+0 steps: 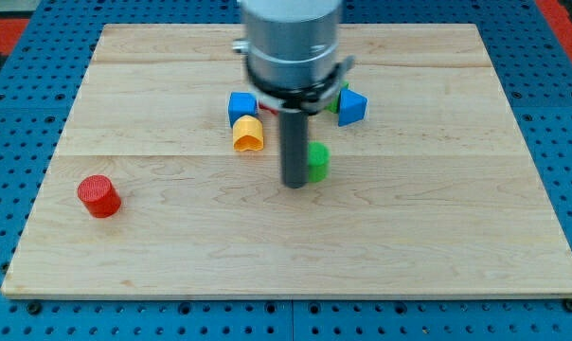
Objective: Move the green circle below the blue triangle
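Note:
The green circle (318, 161) is a small green cylinder near the board's middle. My tip (294, 184) stands right against its left side, touching or nearly so. The blue triangle (351, 107) lies above and to the right of the green circle, near the arm's grey body (293, 43). A sliver of another green block (334, 101) shows just left of the blue triangle, partly hidden by the arm.
A blue cube (241, 106) and a yellow block (248, 135) lie left of the rod. A red cylinder (98, 196) sits at the view's left. The wooden board (437, 218) lies on a blue perforated table.

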You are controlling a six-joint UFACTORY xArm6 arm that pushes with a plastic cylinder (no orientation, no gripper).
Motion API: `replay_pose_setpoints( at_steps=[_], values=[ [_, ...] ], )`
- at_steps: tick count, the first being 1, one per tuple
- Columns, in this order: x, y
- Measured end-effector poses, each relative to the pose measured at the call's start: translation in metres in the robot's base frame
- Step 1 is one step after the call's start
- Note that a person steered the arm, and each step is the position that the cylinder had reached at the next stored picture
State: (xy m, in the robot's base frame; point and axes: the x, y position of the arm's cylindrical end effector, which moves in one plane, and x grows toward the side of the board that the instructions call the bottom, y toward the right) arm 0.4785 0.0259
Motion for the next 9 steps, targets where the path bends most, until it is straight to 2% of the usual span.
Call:
replay_pose_setpoints(
  at_steps=[1, 2, 3, 4, 5, 7, 8, 9],
  values=[
    [-0.004, 0.056],
    [-0.022, 0.081],
    [-0.01, 0.078],
    [0.011, 0.04],
    [-0.004, 0.016],
    [-0.029, 0.031],
    [0.006, 0.062],
    [-0.014, 0.093]
  ],
)
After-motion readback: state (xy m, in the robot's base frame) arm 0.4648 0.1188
